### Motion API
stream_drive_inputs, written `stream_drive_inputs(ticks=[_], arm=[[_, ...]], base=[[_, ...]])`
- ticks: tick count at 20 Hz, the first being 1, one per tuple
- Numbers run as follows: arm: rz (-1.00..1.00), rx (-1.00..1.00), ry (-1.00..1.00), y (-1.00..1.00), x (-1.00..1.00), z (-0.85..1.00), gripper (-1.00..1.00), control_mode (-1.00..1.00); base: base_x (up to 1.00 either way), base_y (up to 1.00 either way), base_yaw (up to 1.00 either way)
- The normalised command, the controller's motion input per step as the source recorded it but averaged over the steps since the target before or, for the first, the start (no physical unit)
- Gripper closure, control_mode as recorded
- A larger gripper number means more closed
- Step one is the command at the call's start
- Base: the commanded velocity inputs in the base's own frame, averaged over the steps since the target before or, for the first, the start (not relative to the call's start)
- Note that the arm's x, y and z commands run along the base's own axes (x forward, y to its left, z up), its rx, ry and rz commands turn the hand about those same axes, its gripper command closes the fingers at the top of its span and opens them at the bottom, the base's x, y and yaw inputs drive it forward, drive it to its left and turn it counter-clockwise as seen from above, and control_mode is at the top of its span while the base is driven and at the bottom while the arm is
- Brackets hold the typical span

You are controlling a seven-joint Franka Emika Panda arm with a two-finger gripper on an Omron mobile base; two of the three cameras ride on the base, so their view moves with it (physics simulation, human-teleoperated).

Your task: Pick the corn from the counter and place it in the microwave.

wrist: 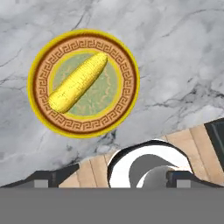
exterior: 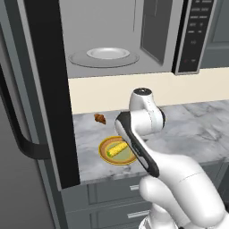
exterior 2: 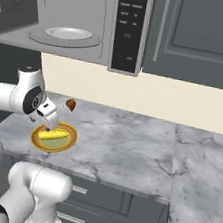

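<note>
Although the corn [wrist: 78, 89] looks small and light, it is judged to be a stiff, rounded cob with a bumpy kernel surface that could roll or slip under a poor hold. It lies flat and alone on a round plate [wrist: 127, 65] with a yellow rim, a brown key-pattern band and a pale green centre, and the plate rests on the bench [exterior 2: 127, 151], towards its left near edge. Across the thick middle of the cob, at right angles to its long axis, is judged the best place for a hold; the tapered tip would give less grip. No green husk can be made out from the hand view. The bench is a grey-white marbled stone slab, smooth and hard, over dark grey drawers. A small brown pastry [exterior: 99, 118] sits farther back on the stone, apart from the plate.

Above and behind, the microwave [exterior: 134, 36] stands open, its grey cavity holding a round pale turntable plate [exterior: 108, 53], with the dark button panel to the right.

The fingers [wrist: 42, 178] are set well apart, with nothing between them, and are held above the bench, nearer than the plate and clear of the corn.
</note>
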Motion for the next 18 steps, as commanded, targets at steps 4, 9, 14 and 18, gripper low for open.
stream_drive_inputs(ticks=[4, 9, 14, 18], arm=[[-0.33, 0.13, 0.02, 0.26, 0.76, -0.13, -1.0, -1.0], [-0.18, 0.06, 0.01, 0.17, 0.86, -0.29, -1.0, -1.0], [-0.16, 0.0, 0.14, 0.15, 0.88, -0.29, -1.0, -1.0], [-0.05, 0.0, 0.22, 0.0, 0.52, -0.23, -1.0, -1.0]], base=[[0.0, 0.0, 0.0], [0.0, 0.0, 0.0], [0.0, 0.0, 0.0], [0.0, 0.0, 0.0]])
